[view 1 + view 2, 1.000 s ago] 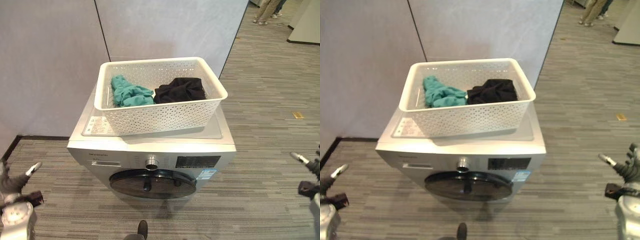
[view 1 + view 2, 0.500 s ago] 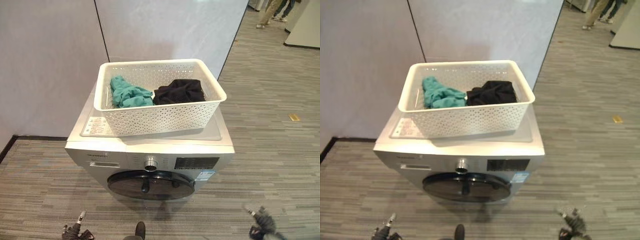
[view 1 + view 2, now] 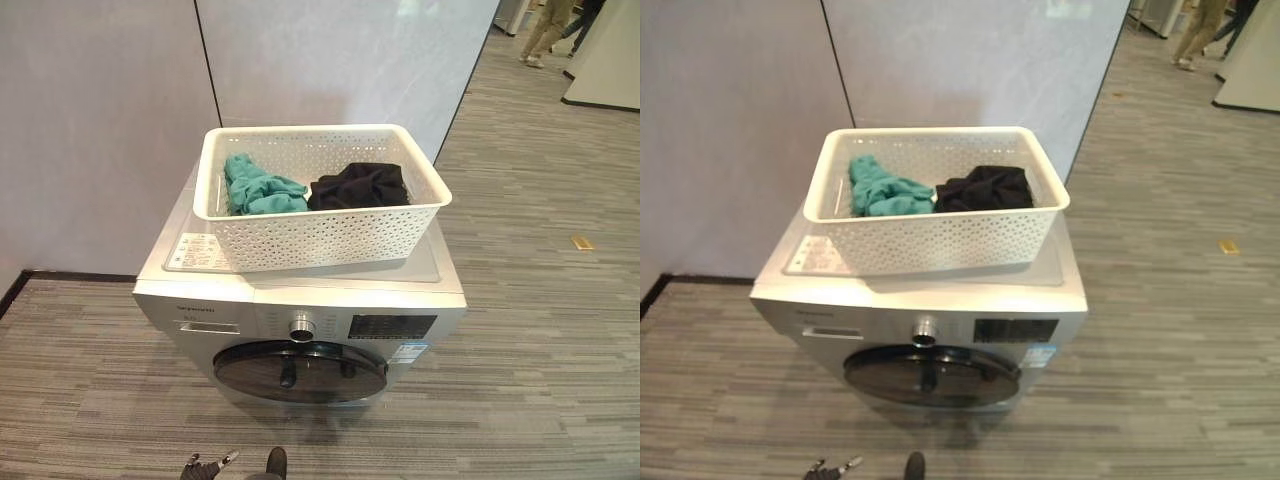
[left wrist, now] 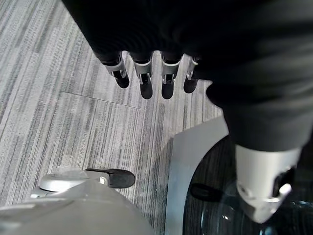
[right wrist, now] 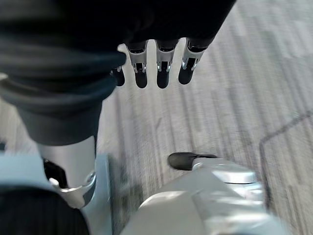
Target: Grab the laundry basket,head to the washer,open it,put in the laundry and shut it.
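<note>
Nearest, low by the floor in front of the machine: left hand (image 3: 205,466) shows just its fingertips at the bottom edge of the head view; its own wrist view has the fingers (image 4: 143,84) straight in a row, thumb apart, holding nothing, grey plank floor (image 4: 58,98) beneath and the rim of the washer's door off to one side; right hand (image 5: 161,63) likewise hangs over the floor, fingers straight and slack, empty.

Next out: washer (image 3: 300,310), silver front-loader, round dark door (image 3: 300,370) closed flat against the front; knob (image 3: 301,326) above the door, dark display panel (image 3: 393,326) just beside it; a label sticker (image 3: 195,250) on the top's left front corner.

On the washer's top: white perforated laundry basket (image 3: 320,235), sitting upright and slightly askew, its right end overhanging the lid edge a little; inside it a teal garment (image 3: 257,188) bunched on the left, a black garment (image 3: 360,185) on the right, the two touching in the middle.

Behind: pale wall panels (image 3: 330,60) with a dark seam; far right, a person's legs (image 3: 545,30) on the floor, well apart from all this.
</note>
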You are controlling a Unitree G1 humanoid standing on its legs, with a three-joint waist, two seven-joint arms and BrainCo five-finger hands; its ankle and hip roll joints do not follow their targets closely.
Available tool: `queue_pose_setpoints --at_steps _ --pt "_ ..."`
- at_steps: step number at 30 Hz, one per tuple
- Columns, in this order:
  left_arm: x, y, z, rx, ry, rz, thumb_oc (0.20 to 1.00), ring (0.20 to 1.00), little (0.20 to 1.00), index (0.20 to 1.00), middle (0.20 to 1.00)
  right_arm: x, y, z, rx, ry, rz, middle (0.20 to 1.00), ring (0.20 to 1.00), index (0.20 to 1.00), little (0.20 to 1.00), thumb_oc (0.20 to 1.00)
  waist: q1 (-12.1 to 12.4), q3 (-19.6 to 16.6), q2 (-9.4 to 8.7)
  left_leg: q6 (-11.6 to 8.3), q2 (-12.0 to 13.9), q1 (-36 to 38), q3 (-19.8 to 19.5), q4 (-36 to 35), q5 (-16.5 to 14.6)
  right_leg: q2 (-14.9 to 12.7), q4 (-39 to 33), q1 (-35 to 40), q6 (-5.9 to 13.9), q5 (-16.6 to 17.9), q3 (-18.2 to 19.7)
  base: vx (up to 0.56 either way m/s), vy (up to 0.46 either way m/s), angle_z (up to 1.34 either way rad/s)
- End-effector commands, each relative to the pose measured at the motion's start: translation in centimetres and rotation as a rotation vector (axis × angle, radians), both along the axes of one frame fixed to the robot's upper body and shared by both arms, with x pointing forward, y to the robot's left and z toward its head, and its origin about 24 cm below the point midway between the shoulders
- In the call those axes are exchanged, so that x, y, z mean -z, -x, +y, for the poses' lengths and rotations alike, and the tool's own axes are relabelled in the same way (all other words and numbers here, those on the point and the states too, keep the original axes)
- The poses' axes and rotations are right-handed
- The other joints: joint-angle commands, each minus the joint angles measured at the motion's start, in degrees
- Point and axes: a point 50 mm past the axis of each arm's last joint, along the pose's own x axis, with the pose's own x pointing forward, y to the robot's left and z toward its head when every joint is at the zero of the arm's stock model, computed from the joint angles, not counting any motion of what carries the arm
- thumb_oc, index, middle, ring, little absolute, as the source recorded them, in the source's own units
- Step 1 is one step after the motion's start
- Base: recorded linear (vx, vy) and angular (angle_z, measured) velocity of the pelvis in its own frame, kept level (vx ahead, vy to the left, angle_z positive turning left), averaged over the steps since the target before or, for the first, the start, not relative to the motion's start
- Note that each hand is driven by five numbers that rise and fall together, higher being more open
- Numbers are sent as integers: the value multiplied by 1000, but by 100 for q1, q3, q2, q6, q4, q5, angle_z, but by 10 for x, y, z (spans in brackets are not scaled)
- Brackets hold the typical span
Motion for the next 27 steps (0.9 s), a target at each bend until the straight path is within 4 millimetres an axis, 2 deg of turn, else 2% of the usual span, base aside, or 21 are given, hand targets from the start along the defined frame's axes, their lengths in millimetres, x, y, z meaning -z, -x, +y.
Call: queue_pose_setpoints --at_steps 1,10,25,26,27 --pt "-3 -19 -1 101 -8 -22 1000 1000 1000 1000 1000 -8 -25 -13 -69 52 -69 1000 1000 1000 1000 1000 27 143 114 -116 354 280 92 354 -813 -286 254 -379 248 60 -162 -13 -3 -3" --pt "-5 -21 3 141 -37 -37 1000 1000 1000 1000 1000 -13 -34 -17 -94 71 -113 1000 1000 1000 1000 1000 37 114 130 -152 396 308 102 318 -780 -255 170 -356 231 81 -143 -3 -2 -1" --pt "-3 -13 4 128 -44 -15 1000 1000 1000 1000 1000 -10 -24 -19 -42 75 -92 1000 1000 1000 1000 1000 52 101 79 -191 444 344 74 218 -719 -211 96 -307 215 98 -183 0 0 0" --pt "1 23 27 -74 -26 77 1000 1000 1000 1000 1000 -45 -89 -33 -20 107 -409 1000 1000 1000 1000 1000 593 135 50 -399 687 -126 -797 100 -388 -334 219 -816 359 419 -404 0 0 0" --pt "1 24 27 -81 -25 77 1000 1000 1000 1000 1000 -44 -88 -33 -16 110 -406 1000 1000 1000 1000 1000 621 121 63 -415 694 -79 -746 72 -399 -347 145 -767 381 437 -434 33 13 3"
